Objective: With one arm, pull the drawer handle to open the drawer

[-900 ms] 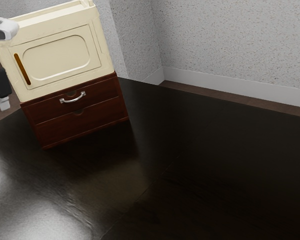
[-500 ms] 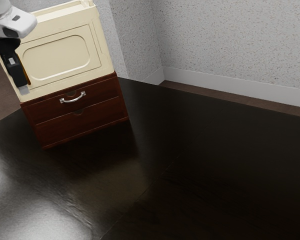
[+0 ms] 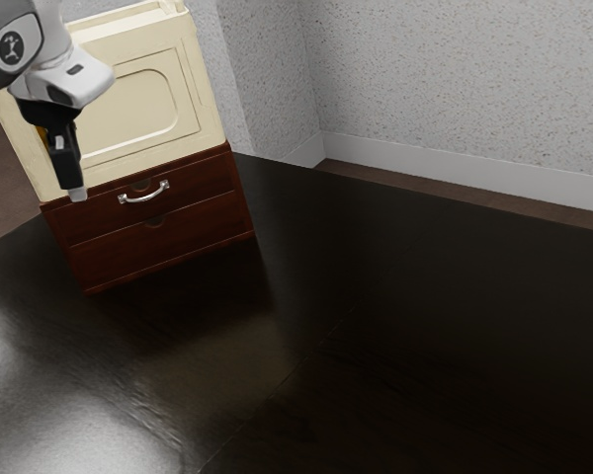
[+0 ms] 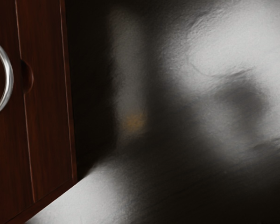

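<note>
One hand (image 3: pixel 77 195), wide or narrow I cannot tell, hangs near the silver handle (image 3: pixel 144 196) on the closed upper drawer (image 3: pixel 203 176), not touching it; the wrist view crops the handle. The arm (image 3: pixel 82 79) partly hides the cream cabinet (image 3: pixel 128 111).

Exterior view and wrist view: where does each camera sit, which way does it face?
Exterior view: beside the arm, looking down at the brown drawer unit and dark table; arm and gripper show.
Wrist view: on the arm's hand, looking down past the unit's front to the table.
Shared: silver handle, brown drawer unit, table.
</note>
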Controlling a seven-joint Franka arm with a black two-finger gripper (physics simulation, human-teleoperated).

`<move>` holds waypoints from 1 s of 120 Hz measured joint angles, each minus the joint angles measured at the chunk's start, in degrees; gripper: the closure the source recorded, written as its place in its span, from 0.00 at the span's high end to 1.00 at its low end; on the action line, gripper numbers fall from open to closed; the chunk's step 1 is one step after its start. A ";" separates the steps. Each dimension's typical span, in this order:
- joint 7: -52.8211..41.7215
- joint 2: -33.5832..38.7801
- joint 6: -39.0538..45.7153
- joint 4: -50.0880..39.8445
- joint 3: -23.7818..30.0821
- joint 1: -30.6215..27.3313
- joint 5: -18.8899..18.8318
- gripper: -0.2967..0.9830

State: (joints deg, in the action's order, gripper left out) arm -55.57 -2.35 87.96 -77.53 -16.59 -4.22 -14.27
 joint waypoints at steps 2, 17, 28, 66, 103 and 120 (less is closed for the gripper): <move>-0.23 -0.02 0.27 -0.23 0.00 -0.20 -0.02 0.77; -1.76 -0.40 2.11 -1.22 -0.38 -2.02 -0.14 0.77; -2.71 -1.52 3.29 -1.31 -0.45 -3.42 -0.48 0.77; -4.99 -2.38 6.44 -3.52 -1.31 -1.88 -1.86 0.77; -6.33 -2.59 8.21 -4.68 -3.04 -2.42 -1.98 0.77; -6.98 -2.74 9.45 -5.46 -3.95 -2.74 -2.05 0.77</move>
State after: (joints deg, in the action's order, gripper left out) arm -62.55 -5.09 97.41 -82.99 -20.54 -6.96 -16.32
